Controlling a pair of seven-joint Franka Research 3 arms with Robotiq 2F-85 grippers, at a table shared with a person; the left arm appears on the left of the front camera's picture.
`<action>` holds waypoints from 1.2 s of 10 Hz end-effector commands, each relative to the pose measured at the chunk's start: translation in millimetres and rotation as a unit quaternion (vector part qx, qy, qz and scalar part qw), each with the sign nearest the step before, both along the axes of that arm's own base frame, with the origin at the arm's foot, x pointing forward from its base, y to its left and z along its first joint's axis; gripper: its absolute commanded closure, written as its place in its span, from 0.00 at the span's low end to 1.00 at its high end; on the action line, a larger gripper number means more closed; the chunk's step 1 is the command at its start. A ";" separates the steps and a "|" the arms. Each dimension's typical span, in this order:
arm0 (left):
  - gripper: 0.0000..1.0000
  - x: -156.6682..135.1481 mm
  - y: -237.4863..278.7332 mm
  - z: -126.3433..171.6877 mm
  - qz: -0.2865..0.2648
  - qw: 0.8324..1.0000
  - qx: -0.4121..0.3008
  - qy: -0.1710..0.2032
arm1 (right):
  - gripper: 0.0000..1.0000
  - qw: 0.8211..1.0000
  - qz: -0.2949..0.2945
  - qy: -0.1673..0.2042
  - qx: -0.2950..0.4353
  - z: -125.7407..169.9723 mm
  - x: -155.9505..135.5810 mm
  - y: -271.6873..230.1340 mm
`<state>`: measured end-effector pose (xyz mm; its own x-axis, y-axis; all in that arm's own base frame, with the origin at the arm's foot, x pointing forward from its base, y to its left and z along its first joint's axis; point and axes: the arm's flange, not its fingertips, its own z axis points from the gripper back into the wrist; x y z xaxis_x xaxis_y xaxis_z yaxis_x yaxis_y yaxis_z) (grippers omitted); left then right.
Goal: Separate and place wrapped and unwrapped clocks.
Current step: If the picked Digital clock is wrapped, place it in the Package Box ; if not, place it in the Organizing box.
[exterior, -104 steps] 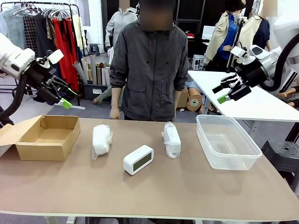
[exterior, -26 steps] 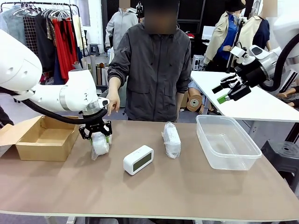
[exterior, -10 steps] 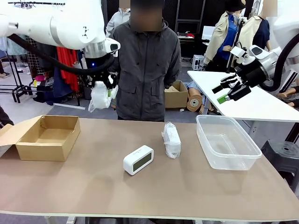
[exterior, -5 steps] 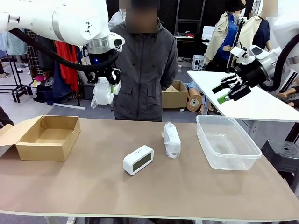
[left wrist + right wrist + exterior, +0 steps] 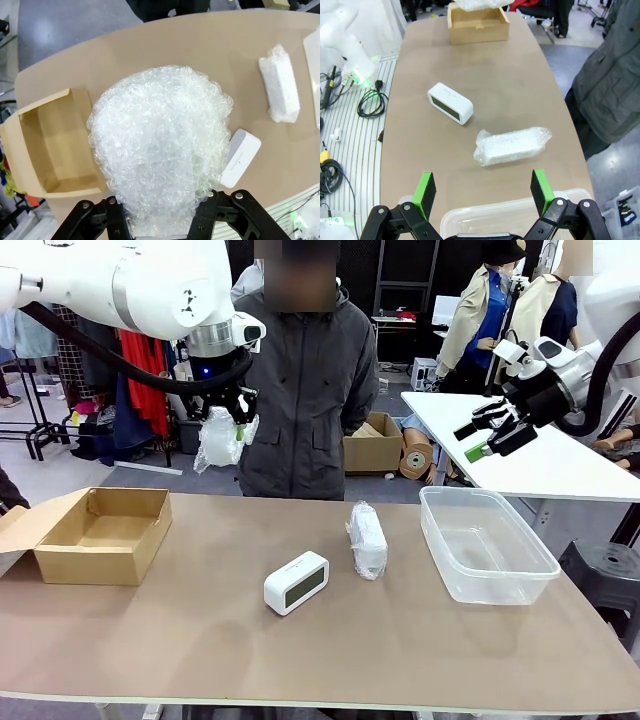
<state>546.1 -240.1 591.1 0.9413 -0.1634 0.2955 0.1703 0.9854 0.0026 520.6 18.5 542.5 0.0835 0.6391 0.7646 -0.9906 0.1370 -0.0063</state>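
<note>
- My left gripper [image 5: 228, 420] is clamped on a bubble-wrapped bundle [image 5: 219, 440], high above the table [image 5: 330, 660].
- From it, the cardboard box [image 5: 85, 567] lies at seven o'clock, nearer than the tub [image 5: 500, 590] at four.

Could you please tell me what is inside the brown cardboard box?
Inside the cardboard box, only bare floor and walls show. In the left wrist view, the bubble-wrapped bundle held by the left tool covers the middle of the picture.

Bright, even indoor light; soft shadows, wrist views bowed.
</note>
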 end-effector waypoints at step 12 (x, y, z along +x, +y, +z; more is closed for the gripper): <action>1.00 -1.0 2.9 4.3 0.003 1.000 -0.004 -0.001 | 0.00 1.000 -0.001 -0.002 0.000 0.8 -1.1 0.2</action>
